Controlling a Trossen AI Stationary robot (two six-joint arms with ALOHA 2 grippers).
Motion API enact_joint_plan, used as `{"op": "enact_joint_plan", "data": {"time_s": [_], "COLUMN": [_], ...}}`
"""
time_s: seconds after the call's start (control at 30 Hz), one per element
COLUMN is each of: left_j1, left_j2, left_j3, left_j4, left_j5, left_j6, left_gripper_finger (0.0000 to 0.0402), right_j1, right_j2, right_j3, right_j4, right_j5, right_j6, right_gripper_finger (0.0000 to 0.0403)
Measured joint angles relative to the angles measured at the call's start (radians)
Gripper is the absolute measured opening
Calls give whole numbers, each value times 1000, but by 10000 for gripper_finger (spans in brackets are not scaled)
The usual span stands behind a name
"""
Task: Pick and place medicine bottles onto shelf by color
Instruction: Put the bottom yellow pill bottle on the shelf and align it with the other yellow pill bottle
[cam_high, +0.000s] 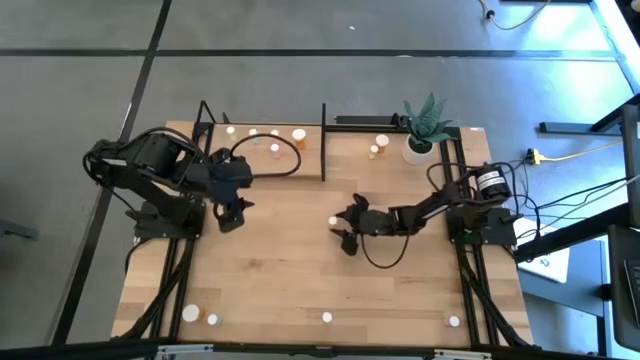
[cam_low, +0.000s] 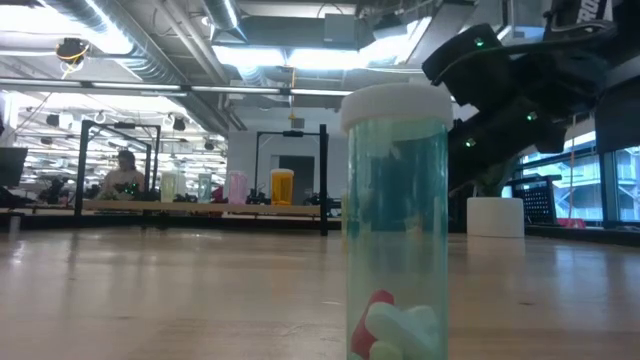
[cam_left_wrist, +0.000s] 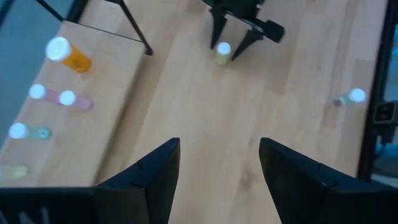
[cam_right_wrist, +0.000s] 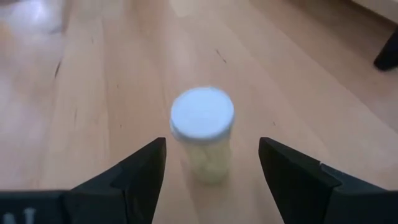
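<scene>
— Medicine bottle (cam_right_wrist: 202, 134): where?
— Upright mid-table, between my right gripper's (cam_right_wrist: 211, 171) open fingers, untouched.
— Advice?
— I'd centre, lower below the cap, then close gently. My left gripper (cam_high: 232, 215) hovers open, empty.

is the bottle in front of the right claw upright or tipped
Upright: the bottle stands on the table, white cap up, between the right claw's open fingers.

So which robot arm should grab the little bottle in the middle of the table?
The right one, probably. The right gripper is open with the white-capped bottle standing upright just ahead, between its fingers. The left gripper hangs open farther away, near the shelf.
</scene>
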Motion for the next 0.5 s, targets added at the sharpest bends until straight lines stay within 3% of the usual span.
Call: {"op": "enact_joint_plan", "data": {"time_s": [0.2,0.5], "left_j1": [0,0], "left_j2": [0,0], "left_j3": [0,0], "left_j4": [0,0], "left_j5": [17,17], "left_j6": [1,1], "left_gripper_finger": [210,210], "right_j1": [-16,-19], "right_j2": [23,23], "right_j3": [19,19], "right_j4": [6,2], "right_j5": [-54,-46], "right_j6": [-26,-39], "right_gripper_finger": [259,244]}}
